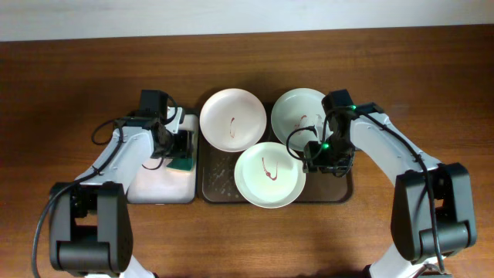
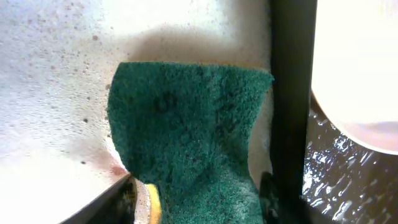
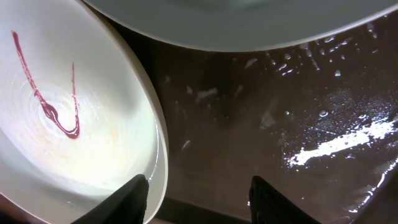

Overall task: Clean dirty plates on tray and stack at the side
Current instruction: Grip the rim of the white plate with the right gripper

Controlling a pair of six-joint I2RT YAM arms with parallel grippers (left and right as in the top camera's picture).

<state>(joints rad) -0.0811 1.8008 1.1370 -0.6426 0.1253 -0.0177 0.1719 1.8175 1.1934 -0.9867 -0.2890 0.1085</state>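
Three dirty plates lie on the dark brown tray [image 1: 333, 185]: one at the back left [image 1: 231, 120], one at the back right [image 1: 297, 112] and one at the front [image 1: 268, 174], each with a red-brown squiggle. My left gripper [image 1: 179, 151] is closing on a green and yellow sponge [image 2: 186, 130] over the small white tray [image 1: 158, 185]. My right gripper [image 1: 328, 158] is open and low over the brown tray [image 3: 280, 112], with its left finger above the right rim of the front plate [image 3: 62, 124]. The back right plate's edge [image 3: 249, 25] shows above it.
The small tray's floor is soapy white, and a black rim [image 2: 289, 93] separates the sponge from the back left plate [image 2: 360, 74] and the wet brown tray [image 2: 336, 180]. Wooden table [image 1: 77, 62] surrounds both trays.
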